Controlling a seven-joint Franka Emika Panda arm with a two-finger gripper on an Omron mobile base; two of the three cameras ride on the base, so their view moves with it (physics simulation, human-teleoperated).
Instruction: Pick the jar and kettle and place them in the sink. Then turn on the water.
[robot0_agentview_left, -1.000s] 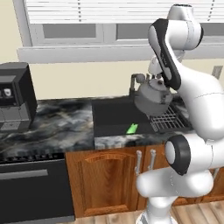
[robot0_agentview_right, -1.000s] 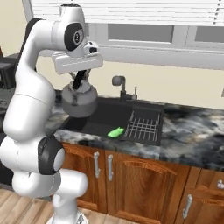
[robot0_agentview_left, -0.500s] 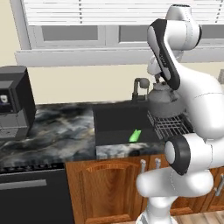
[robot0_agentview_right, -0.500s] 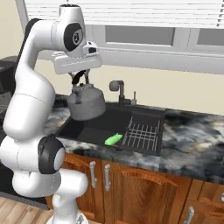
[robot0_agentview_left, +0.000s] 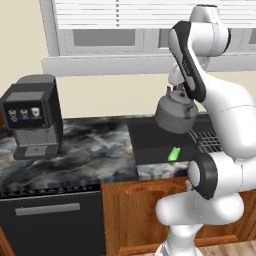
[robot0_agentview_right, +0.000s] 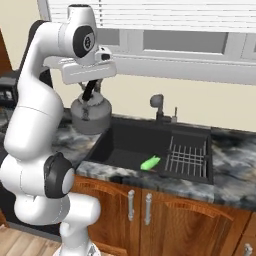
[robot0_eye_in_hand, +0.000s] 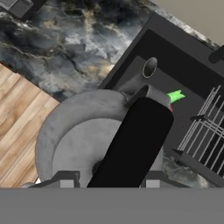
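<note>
Kettle (robot0_agentview_right: 90, 114) apparently hangs under end effector (robot0_agentview_right: 89, 92).

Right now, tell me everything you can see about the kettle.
The kettle is squat, rounded and grey, like dull metal, with a short open spout and an arched black handle. It hangs upright in the air, clear of the counter, by the left edge of the black sink. The gripper is closed on its handle from above; nothing else touches it. In the hand view the spout points toward the basin.
</note>
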